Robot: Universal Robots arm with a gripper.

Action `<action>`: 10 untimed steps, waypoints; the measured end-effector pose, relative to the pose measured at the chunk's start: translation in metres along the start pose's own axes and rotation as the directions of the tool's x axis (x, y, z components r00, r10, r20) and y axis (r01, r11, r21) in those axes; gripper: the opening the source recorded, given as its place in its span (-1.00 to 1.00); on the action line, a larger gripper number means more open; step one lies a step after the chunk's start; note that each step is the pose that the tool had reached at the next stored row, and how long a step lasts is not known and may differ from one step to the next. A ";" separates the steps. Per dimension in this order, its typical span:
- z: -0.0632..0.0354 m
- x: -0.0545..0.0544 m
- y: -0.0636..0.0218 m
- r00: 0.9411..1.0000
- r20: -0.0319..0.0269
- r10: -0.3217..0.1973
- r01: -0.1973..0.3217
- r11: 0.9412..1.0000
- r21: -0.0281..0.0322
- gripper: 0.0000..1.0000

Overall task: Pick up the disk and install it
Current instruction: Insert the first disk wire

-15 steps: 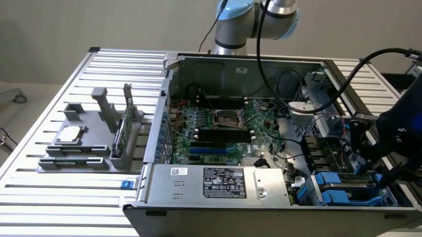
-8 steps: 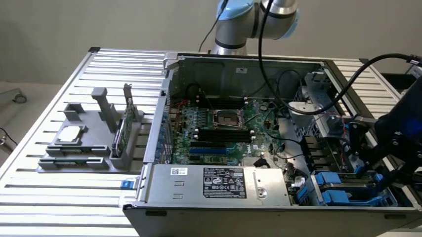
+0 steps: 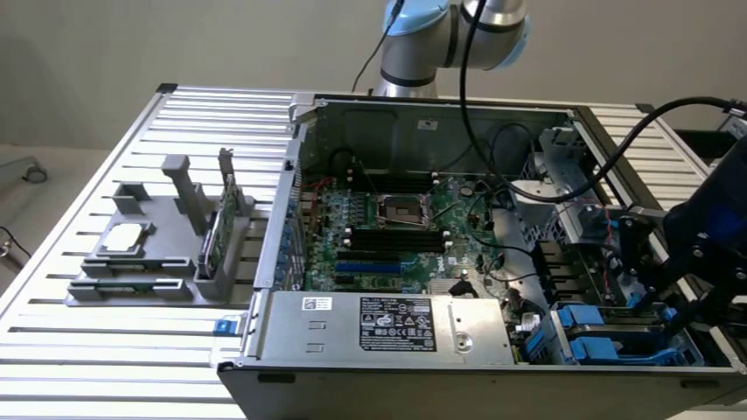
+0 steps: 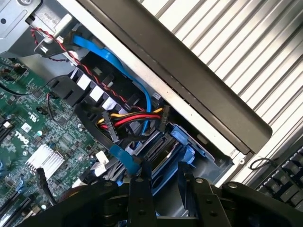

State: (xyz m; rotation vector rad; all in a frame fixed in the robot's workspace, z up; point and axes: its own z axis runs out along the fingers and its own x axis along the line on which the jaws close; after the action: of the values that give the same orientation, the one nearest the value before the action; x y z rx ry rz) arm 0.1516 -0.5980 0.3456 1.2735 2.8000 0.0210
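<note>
Tool (image 4: pixel 164 174) sits at blue-railed disk (image 4: pixel 179 142) in metal bay (image 4: pixel 210 156); grip cannot be told.

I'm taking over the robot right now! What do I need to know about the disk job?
Gripper: low inside the computer case, at the drive bay in its corner, right at the disk.
Disk: blue rails showing, sitting in that bay beside the coloured power cables.
Done: the disk has reached the bay.
Left: I can't tell whether it is pushed fully home, so the install isn't confirmed.
</note>
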 end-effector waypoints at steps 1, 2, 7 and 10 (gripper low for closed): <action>0.0001 0.000 0.0003 1.000 0.000 0.005 -0.005 1.000 0.000 -0.31; 0.0001 0.000 0.0005 1.000 0.000 0.009 -0.009 1.000 0.000 -0.46; 0.0002 0.001 0.0022 1.000 -0.002 0.026 -0.026 1.000 -0.001 -0.46; 0.0002 0.001 0.0033 0.999 -0.003 0.036 -0.036 0.999 -0.001 -0.46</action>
State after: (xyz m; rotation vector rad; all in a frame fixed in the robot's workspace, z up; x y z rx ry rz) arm 0.1534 -0.5950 0.3455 1.3241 2.7786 0.0266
